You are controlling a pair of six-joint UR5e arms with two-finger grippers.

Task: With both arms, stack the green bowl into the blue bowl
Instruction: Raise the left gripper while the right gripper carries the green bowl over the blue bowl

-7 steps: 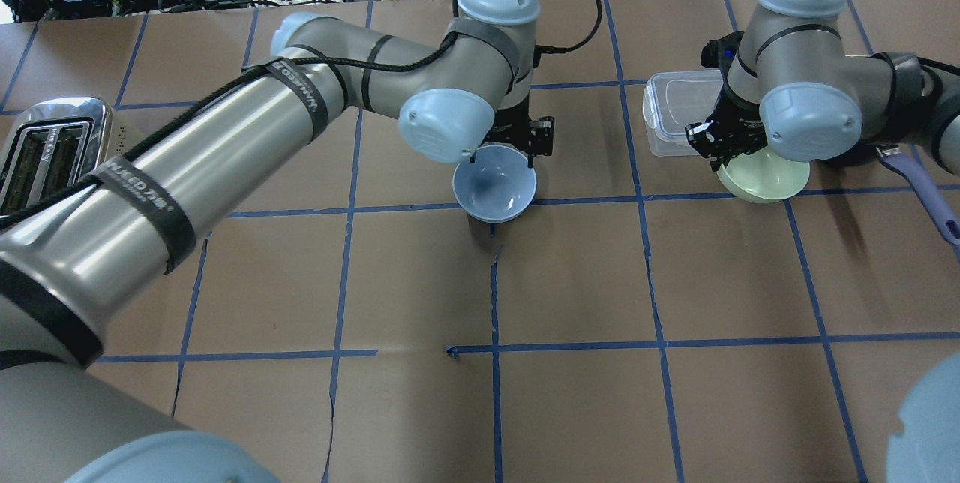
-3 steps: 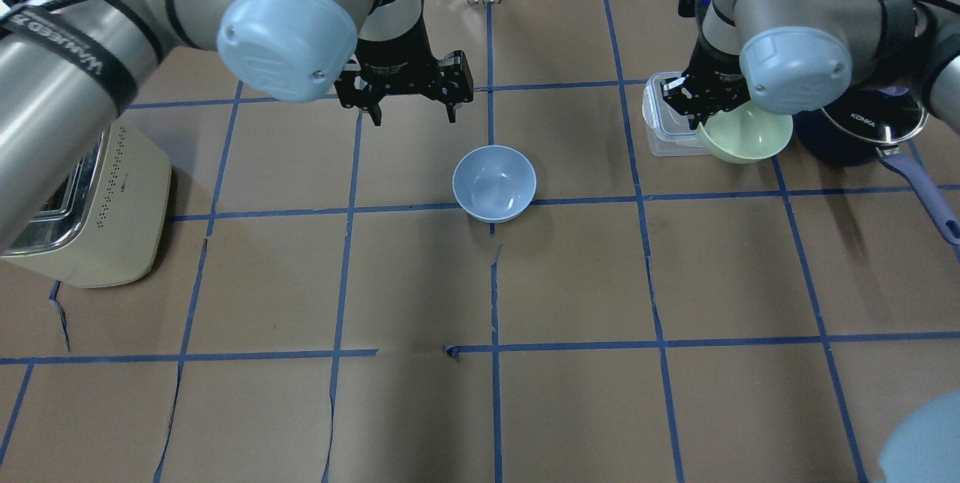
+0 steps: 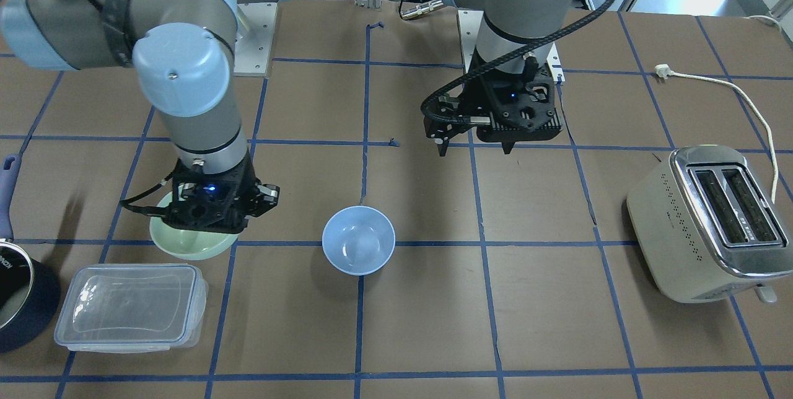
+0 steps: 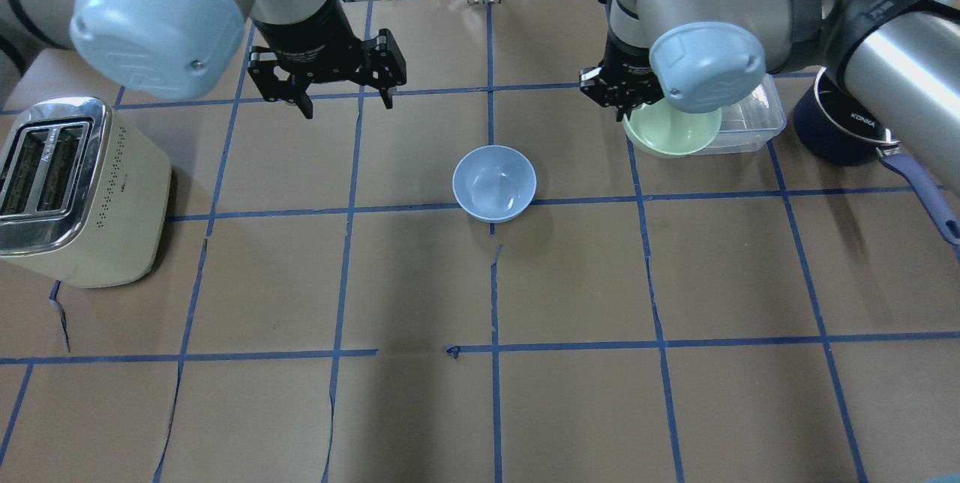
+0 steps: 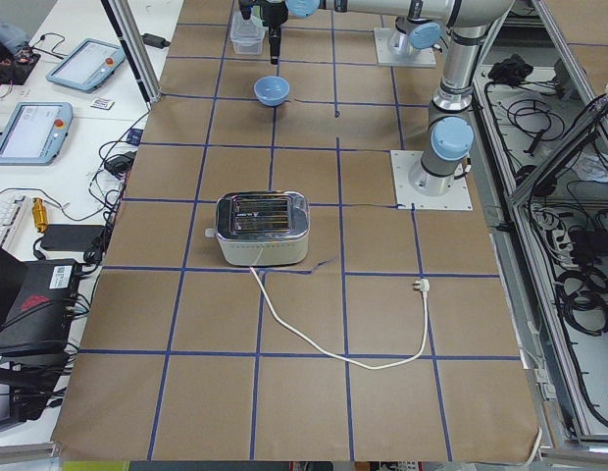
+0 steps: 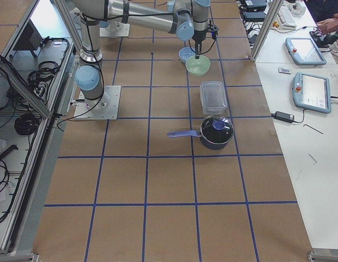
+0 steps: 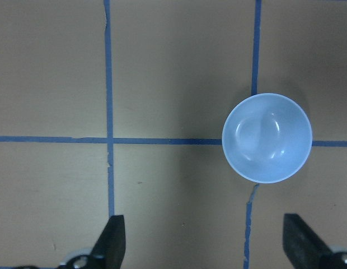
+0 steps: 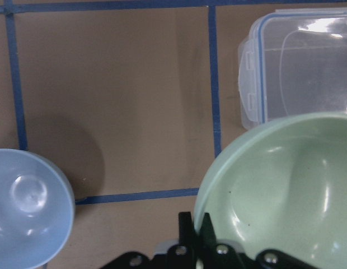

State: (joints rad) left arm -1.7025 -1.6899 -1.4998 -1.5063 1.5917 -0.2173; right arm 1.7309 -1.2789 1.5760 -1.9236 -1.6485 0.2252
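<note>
Overhead exterior: right gripper (image 4: 627, 112) jaws pinch green bowl (image 4: 671, 132) at its rim; left gripper (image 4: 348, 109) jaws spread, apart from blue bowl (image 4: 494, 183).

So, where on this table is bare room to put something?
Free: the patch between the toaster and the blue bowl, and the strip on the robot's side of that bowl. Crowded: around the green bowl, clear box and pot.

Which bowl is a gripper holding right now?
The green bowl: the right gripper pinches its rim. The blue bowl sits free on the table, the open left gripper clear of it.
</note>
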